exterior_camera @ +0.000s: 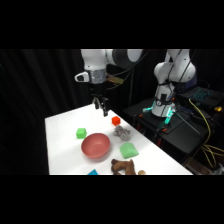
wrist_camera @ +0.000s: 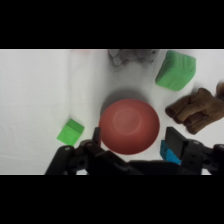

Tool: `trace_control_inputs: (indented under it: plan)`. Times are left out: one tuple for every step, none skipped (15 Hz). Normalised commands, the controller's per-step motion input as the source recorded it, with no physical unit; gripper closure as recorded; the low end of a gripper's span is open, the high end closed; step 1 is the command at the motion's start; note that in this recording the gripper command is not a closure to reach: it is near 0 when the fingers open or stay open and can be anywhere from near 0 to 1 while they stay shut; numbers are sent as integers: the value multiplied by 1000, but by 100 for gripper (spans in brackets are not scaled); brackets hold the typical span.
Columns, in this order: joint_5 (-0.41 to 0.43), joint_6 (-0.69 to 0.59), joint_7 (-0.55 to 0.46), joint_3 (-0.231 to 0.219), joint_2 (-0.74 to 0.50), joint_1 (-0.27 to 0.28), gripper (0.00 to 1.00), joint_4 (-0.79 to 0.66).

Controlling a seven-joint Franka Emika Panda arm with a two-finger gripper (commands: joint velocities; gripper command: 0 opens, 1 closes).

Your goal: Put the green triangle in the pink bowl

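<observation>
Approach step by the look of it, with nothing lifted yet: from the left in the side view, small green cube [exterior_camera: 81, 133] near pink bowl [exterior_camera: 95, 146], bowl empty, gripper [exterior_camera: 101, 106] high above the table's far part with fingers spread and holding nothing, then green triangle [exterior_camera: 128, 150] flat on the table just right of the bowl, apart from its rim, brown toy [exterior_camera: 122, 166] close by. Calls next for travel rightward and toward the near edge, a descent astride the wedge, a firm close, then a short carry left over the bowl.
</observation>
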Motion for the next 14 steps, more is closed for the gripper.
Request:
trace_control_inputs:
  plan:
    - [-2, -16, 2, 22, -1, -21, 0, 10]
    - [-11, 10, 16, 15, 27, -26, 0, 21]
    - [-25, 30, 45, 17, 60, -22, 0, 27]
    - [-18, 46, 58, 21, 114, -18, 0, 71]
    - [-18, 84, 98, 40, 122, 4, 0, 39]
    - [-8, 141, 127, 60, 133, 29, 0, 4]
    - [-11, 165, 156, 70, 156, 48, 0, 7]
    - [1, 189, 180, 89, 124, 76, 0, -50]
    - [7, 206, 204, 102, 108, 100, 0, -77]
    - [7, 218, 224, 106, 98, 118, 0, -88]
    - [13, 213, 238, 109, 75, 132, 0, -97]
    - [-2, 237, 297, 120, -1, 164, 0, -187]
    - [-13, 244, 323, 114, -56, 176, 0, -234]
    - [-1, 282, 349, 120, -112, 191, 0, -301]
